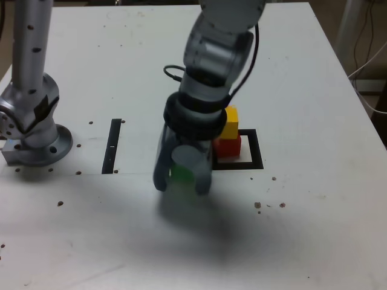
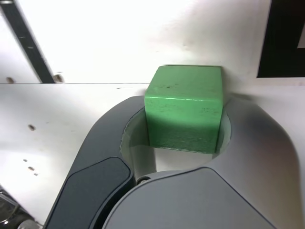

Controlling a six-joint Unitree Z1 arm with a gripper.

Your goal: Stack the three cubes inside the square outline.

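My gripper (image 1: 181,176) points down at the table and is shut on the green cube (image 1: 180,173), which shows between its grey jaws. The wrist view shows the green cube (image 2: 185,107) pressed between both curved jaws of the gripper (image 2: 183,126), just above the white table. To the exterior view's right of the gripper, the yellow cube (image 1: 230,122) sits on the red cube (image 1: 228,147) inside the square outline (image 1: 253,151) of black tape. My arm hides part of that stack and the outline's left side.
A straight black tape strip (image 1: 112,145) lies to the exterior view's left of the gripper. The arm's base (image 1: 33,130) stands at the far left. Small dark specks dot the white table (image 1: 314,229). Cables (image 1: 366,54) hang beyond the table's right edge.
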